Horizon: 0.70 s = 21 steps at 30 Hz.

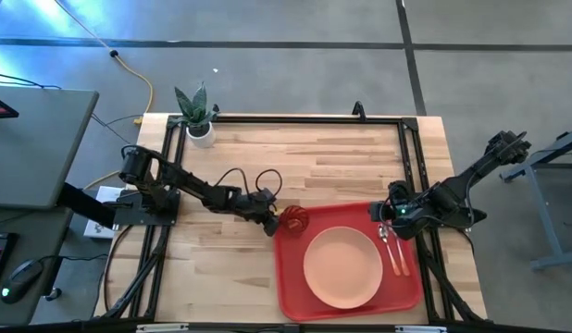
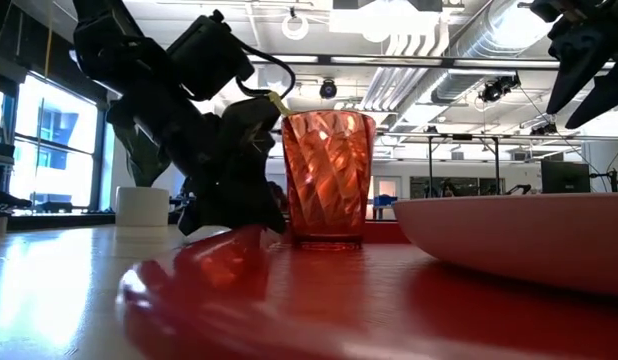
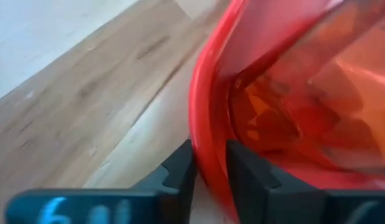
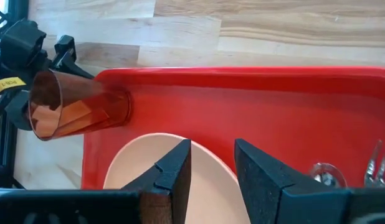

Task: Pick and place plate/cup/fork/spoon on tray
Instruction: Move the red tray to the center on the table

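Red rectangular plastic tray point(image 2: 289, 310) carries salmon-pink round plate point(image 1: 341, 266), fork point(image 1: 393, 252), spoon point(image 1: 384, 237) and translucent red-orange cup point(image 2: 327, 178) at its corner. Left gripper point(image 1: 271, 222) pinches the tray's rim; right gripper point(image 4: 211, 165) hovers, parted.

Red tray point(image 1: 295, 287), salmon-pink plate point(image 1: 341, 266)

Lab or industrial workspace, not a home. Wooden desk point(image 1: 314, 157) in a black metal frame on a grey concrete floor point(image 1: 295, 74), yellow cable point(image 1: 138, 79) trailing across it. Low view shows an open ceiling with exposed ducts point(image 2: 469, 40), big windows point(image 2: 49, 140), monitors point(image 2: 564, 177) on stands behind. Potted plant point(image 1: 197, 116) on the desk corner.
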Motion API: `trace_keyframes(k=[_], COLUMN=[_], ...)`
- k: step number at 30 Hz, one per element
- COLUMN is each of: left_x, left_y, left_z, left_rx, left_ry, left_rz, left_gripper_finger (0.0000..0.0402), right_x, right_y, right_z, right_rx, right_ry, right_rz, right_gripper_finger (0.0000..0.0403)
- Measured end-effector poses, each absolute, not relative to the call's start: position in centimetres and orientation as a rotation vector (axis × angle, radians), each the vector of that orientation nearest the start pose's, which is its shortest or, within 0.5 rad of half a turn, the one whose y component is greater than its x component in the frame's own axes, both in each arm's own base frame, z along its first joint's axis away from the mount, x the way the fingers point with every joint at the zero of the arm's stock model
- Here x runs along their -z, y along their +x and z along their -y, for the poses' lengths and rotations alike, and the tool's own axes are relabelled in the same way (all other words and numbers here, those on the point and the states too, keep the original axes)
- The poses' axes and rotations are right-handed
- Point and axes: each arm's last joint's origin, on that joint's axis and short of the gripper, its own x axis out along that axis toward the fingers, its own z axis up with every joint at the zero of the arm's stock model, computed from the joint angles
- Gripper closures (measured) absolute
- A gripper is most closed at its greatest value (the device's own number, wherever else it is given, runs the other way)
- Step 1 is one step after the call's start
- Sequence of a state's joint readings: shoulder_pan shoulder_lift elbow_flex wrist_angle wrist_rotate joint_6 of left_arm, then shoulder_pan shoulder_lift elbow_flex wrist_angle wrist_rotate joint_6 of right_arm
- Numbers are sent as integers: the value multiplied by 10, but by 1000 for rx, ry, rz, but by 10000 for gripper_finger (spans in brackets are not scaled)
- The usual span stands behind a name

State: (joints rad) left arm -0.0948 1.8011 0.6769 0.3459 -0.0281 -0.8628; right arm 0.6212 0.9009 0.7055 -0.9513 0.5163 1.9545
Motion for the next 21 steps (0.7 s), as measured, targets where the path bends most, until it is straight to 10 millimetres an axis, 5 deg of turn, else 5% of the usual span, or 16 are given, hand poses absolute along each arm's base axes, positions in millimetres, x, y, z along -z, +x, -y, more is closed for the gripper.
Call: trace_keyframes(k=[4,21], left_x=[-97,-94], left_y=[307,304], left_z=[27,-10], left_rx=[-299,-282], left_ry=[-799,-853], left_rz=[-751,-827], left_gripper_finger=[363,362], right_x=[-238,-241], right_y=[128,134], right_z=[-74,-77], right_rx=[779,734], right_ry=[1188,1240], right_rz=[-637,-568], right_gripper_finger=[291,291])
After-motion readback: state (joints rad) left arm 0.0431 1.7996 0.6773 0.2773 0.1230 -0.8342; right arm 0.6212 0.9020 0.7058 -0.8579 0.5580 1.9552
